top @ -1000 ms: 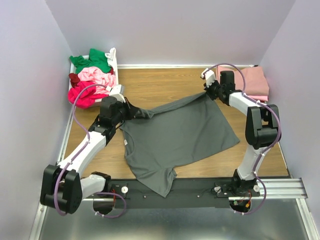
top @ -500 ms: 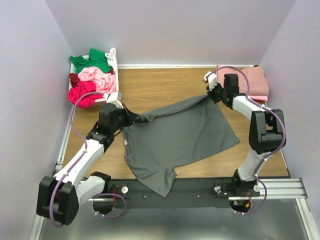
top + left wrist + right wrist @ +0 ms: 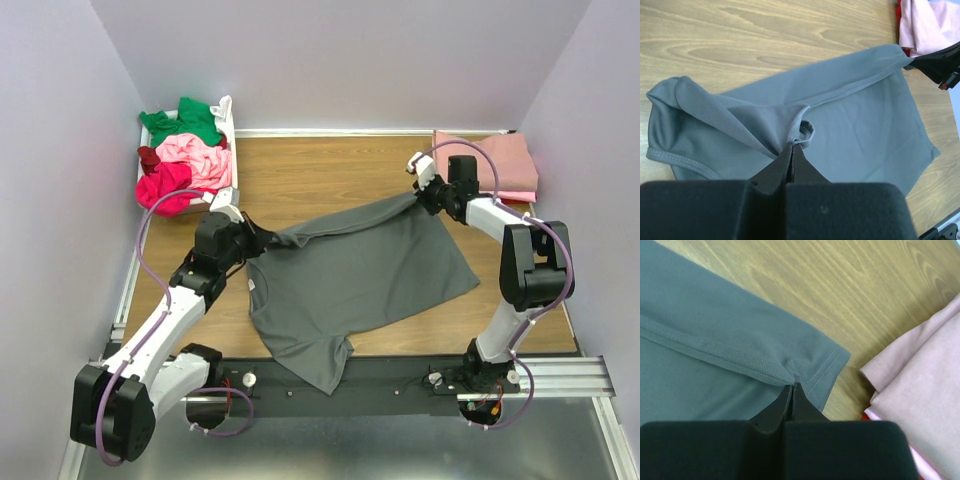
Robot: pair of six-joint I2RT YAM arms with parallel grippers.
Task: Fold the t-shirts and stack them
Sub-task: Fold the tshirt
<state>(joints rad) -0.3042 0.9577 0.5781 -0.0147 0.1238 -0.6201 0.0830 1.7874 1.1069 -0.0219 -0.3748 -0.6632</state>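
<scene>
Cloth of the dark grey t-shirt [image 3: 360, 270] is soft, thin and light, so I expect it to sag and crease wherever nothing supports it. It lies in the middle of the table [image 3: 320, 172], most of it flat on the wood. Its far edge is pulled into a stretched line between the two arms, and its near end reaches over the black rail [image 3: 400, 375] at the front.

The left gripper [image 3: 262, 238] is closed on a bunched corner of this edge; in the left wrist view the jaws meet on a small fold of hem. The right gripper [image 3: 420, 195] is closed on the other corner and pinches the stitched hem, near the folded dusty rose shirt [image 3: 505, 160] at the far right.

In my judgement such fabric stays well in a tight pinch, but it can slide out if only one layer at the very border is held. Good places to take hold are the hemmed corners and seams, where the cloth is doubled and thicker. Because the shirt has no stiffness, both corners should travel together at equal height, otherwise the fold may come out crooked.

A green shirt [image 3: 185, 120], a light pink shirt [image 3: 195, 152] and a magenta shirt [image 3: 165, 187] lie crumpled in the white basket [image 3: 229, 125] at the far left.
</scene>
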